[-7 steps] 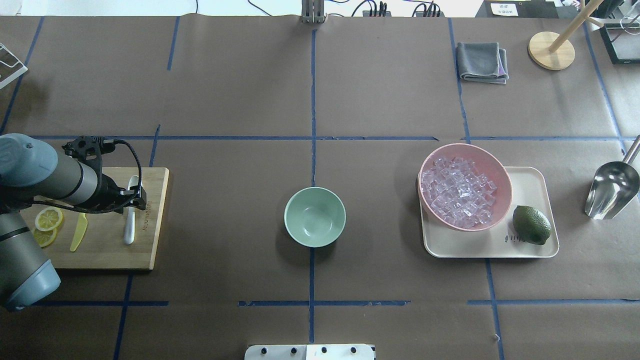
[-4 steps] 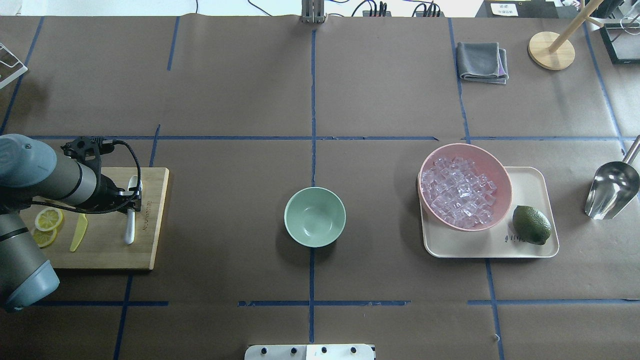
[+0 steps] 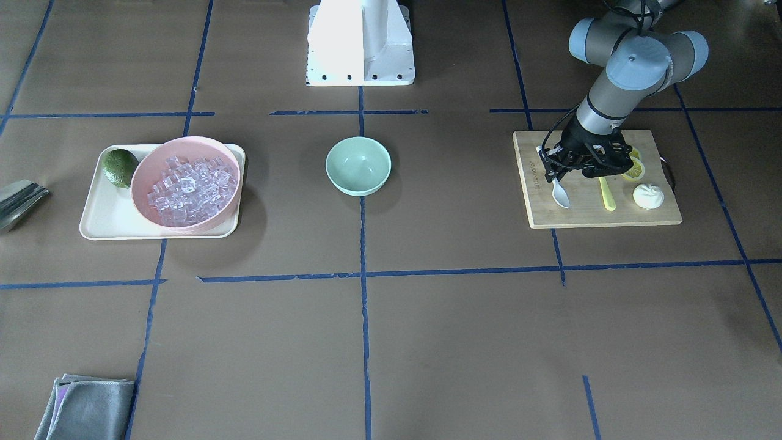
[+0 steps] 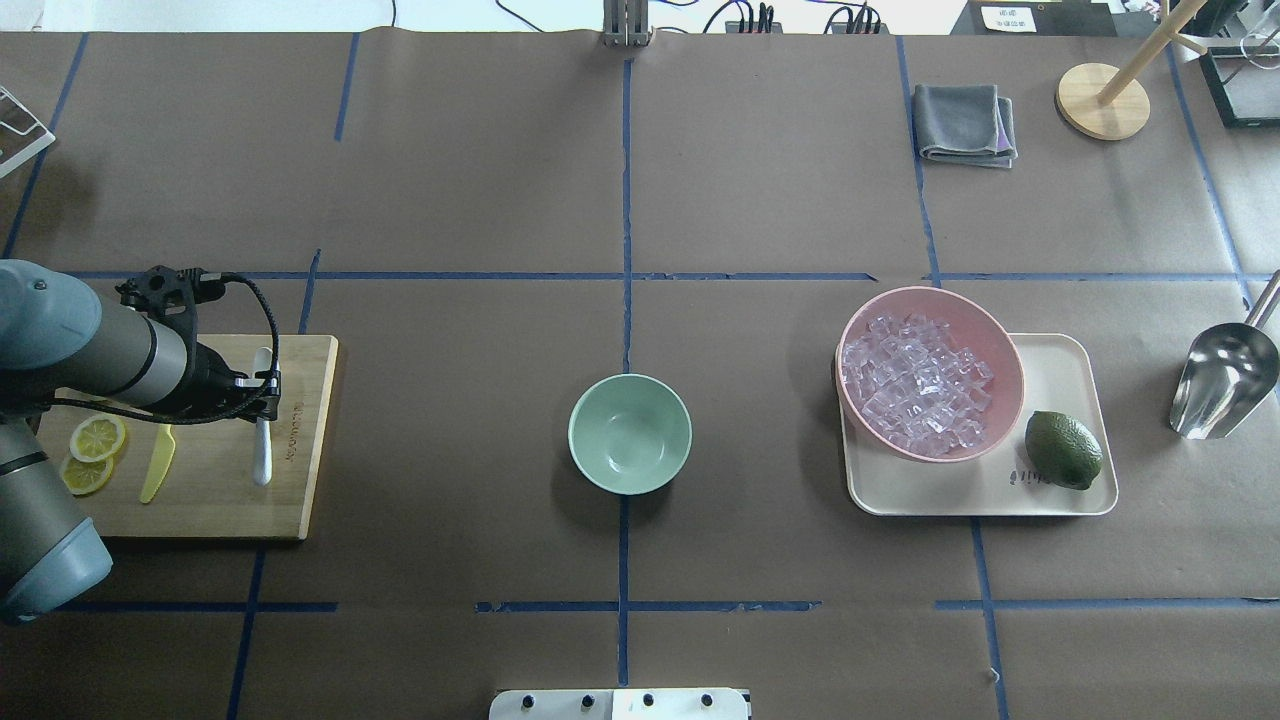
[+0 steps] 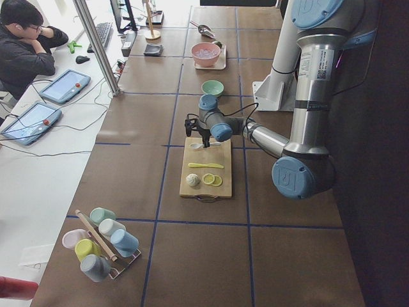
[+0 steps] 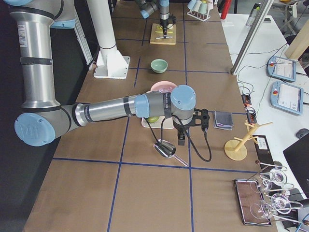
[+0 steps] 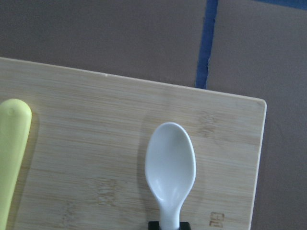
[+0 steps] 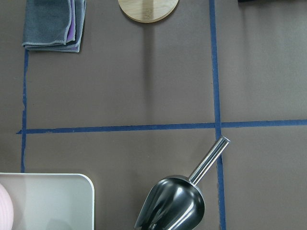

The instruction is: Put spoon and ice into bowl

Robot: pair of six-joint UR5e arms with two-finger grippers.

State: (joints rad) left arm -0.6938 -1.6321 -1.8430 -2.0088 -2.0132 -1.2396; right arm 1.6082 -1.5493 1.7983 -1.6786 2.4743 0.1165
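— Where's the spoon [image 7: 170, 163]?

— On the cutting board [image 4: 215, 500] at the desk's [image 4: 450, 200] nine o'clock. The left pincer [image 4: 262, 392] seems clamped on its neck. The bowl [image 4: 630, 440] sits empty at centre, and the ice [image 4: 915, 385] fills the pink bowl [image 4: 1005, 345] at three o'clock.

— Risks?

— That slim handle could swivel or slip mid-carry and drop short of the bowl. The right pincer is empty; I can't tell whether it's open or closed.
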